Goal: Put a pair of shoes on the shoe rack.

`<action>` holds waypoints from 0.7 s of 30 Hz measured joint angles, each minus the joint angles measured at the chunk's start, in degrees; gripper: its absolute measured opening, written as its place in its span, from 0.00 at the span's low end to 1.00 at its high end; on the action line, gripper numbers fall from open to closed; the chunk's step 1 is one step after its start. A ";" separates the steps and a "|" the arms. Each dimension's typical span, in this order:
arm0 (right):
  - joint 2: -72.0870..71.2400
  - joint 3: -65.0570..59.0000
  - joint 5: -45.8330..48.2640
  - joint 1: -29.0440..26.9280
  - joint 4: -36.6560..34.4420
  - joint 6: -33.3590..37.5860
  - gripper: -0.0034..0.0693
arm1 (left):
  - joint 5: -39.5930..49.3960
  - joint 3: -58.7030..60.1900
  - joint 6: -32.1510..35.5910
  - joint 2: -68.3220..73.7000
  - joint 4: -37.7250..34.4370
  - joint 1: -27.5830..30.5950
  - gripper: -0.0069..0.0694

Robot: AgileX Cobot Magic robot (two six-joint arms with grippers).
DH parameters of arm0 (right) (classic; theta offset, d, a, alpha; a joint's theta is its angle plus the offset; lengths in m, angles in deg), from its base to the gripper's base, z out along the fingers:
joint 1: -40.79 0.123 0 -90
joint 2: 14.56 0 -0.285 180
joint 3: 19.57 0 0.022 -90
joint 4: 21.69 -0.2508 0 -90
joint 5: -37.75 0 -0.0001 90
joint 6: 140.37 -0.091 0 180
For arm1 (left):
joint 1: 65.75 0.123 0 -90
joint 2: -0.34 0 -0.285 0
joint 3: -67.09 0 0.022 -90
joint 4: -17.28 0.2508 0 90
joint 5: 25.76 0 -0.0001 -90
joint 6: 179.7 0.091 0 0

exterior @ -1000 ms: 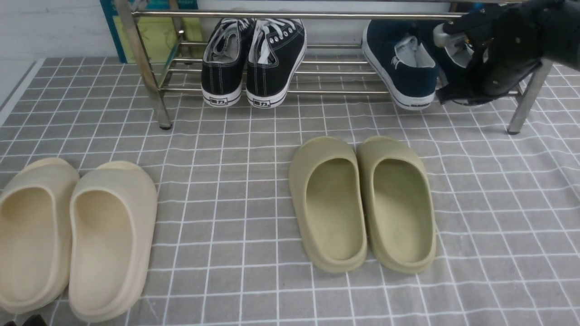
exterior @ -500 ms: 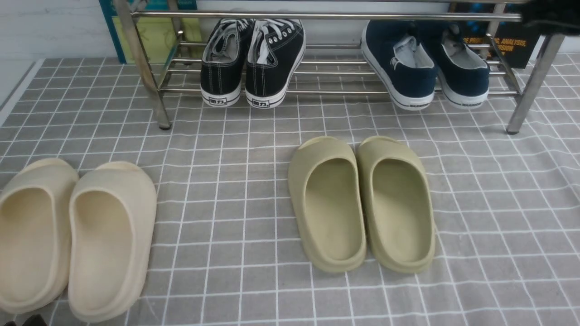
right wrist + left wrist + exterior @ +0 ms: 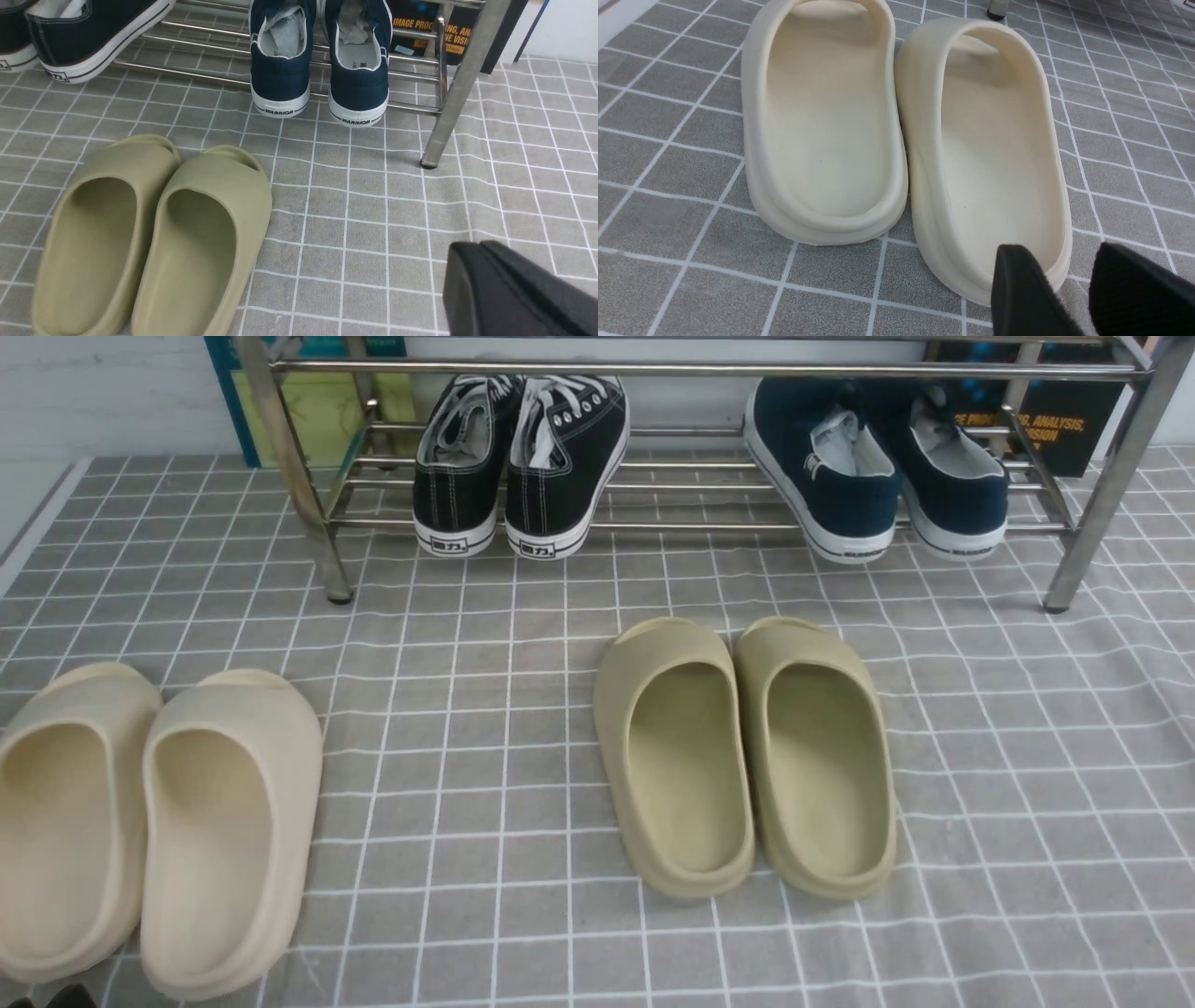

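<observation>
Front view first: the long low shoe rack of shiny chrome tubes (image 3: 709, 369) runs across the back of the grey cloth with the white grid (image 3: 1008, 737). Both dark navy canvas slip-on sneakers with white rubber soles (image 3: 878, 476) are sitting on its lower bars at the right end, heels facing the camera, side by side. A pair of black lace-up sneakers with white laces (image 3: 523, 457) sits further left on the same bars. On the cloth in front there's a pair of olive foam slides (image 3: 747, 756) around the middle and a pair of cream foam slides (image 3: 154, 821) off to the left. Only the left gripper's black fingertips show up here, at the bottom left corner.

Left wrist view: the left gripper (image 3: 1064, 289) hangs just over the heel end of one cream slide, with a clear gap between its black fingers (image 3: 1017, 289) and nothing between them.

Right wrist view: the right gripper (image 3: 486, 291) is over bare cloth, well away from the rack's corner post, fingers pressed together and nothing in them. The navy pair reads "WARRIOR" on the heels, with the olive slides nearby.
</observation>
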 joint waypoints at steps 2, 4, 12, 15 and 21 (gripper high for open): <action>-3.00 -2.05 -0.07 0.00 0.00 0.00 0.05 | 0.00 0.00 0.00 0.00 0.00 0.00 0.40; -4.81 -3.21 0.21 0.00 0.00 0.00 0.05 | 0.00 0.00 0.00 0.00 0.00 0.00 0.40; -7.75 -5.07 4.37 0.00 0.00 0.00 0.05 | 0.00 0.00 0.00 0.00 0.00 0.00 0.40; -7.75 -5.20 5.75 0.00 0.00 0.00 0.05 | 0.00 0.00 0.00 0.00 0.00 0.00 0.40; -7.75 -5.32 6.36 0.00 -0.47 0.00 0.05 | 0.00 0.00 0.02 0.00 0.00 0.00 0.40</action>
